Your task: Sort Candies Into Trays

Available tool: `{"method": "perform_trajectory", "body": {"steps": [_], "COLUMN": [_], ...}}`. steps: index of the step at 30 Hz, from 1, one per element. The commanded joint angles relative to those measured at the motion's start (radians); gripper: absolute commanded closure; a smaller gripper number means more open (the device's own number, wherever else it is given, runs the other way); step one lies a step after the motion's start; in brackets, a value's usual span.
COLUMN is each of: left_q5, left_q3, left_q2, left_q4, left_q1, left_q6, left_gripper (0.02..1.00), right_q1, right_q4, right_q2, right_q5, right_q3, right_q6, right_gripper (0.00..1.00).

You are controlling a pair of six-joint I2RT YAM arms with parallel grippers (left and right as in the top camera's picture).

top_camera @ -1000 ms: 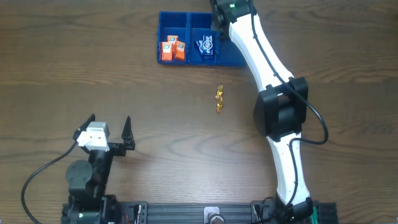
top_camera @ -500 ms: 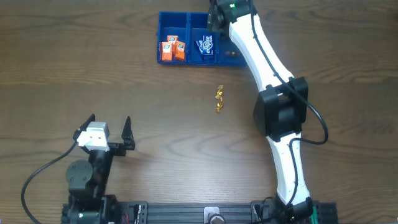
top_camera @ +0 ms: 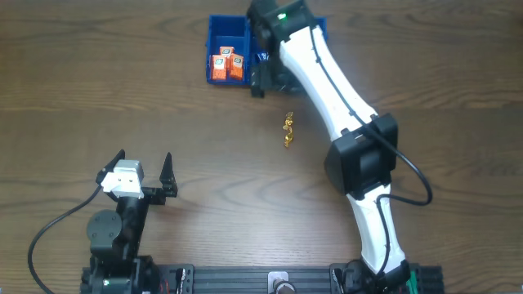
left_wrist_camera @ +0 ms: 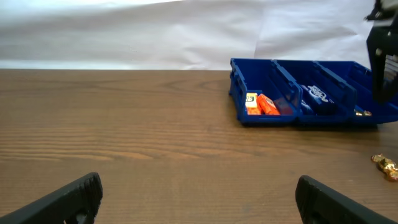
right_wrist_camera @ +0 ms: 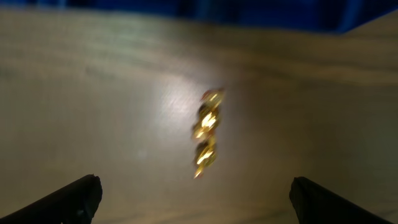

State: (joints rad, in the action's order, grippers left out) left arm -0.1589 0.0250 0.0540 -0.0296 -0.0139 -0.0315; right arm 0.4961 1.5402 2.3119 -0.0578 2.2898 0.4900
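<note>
On wooden table (top_camera: 122, 98): candy-sorting station, gold-foil candies not yet all binned.
Blue three-compartment tray (left_wrist_camera: 239, 93) holds orange packets (left_wrist_camera: 261, 104), a blue-wrapped piece (left_wrist_camera: 316, 93) and some gold-foil candy. Right gripper (right_wrist_camera: 196, 202), fingers spread wide and empty, hangs above the gold-foil candies (right_wrist_camera: 205, 134) still on the table. Left gripper (left_wrist_camera: 199, 196) is parked well apart, likewise spread. The candies lie end to end near the tray. Judged light, crinkly and slippery; pinch across one wrapped body.

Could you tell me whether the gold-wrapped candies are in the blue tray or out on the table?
Both: some gold foil-wrapped candies lie on the brown wooden table, others in the blue plastic tray.
</note>
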Motion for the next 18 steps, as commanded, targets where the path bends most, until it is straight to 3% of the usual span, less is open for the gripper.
{"method": "perform_trajectory", "body": {"steps": [1, 18], "left_q5": [-0.018, -0.018], "left_q3": [-0.020, -0.020], "left_q2": [-0.006, -0.006], "left_q4": [-0.033, -0.033], "left_q1": [0.000, 0.000], "left_q6": [-0.014, -0.014], "left_gripper": [0.020, 0.020], "right_q1": [0.037, -0.012], "right_q4": [0.001, -0.334], "right_q2": [-0.015, -0.142], "right_q5": [0.039, 0.109], "right_q3": [-0.124, -0.606], "right_q6": [0.034, 0.037], "right_gripper": [0.001, 0.001]}}
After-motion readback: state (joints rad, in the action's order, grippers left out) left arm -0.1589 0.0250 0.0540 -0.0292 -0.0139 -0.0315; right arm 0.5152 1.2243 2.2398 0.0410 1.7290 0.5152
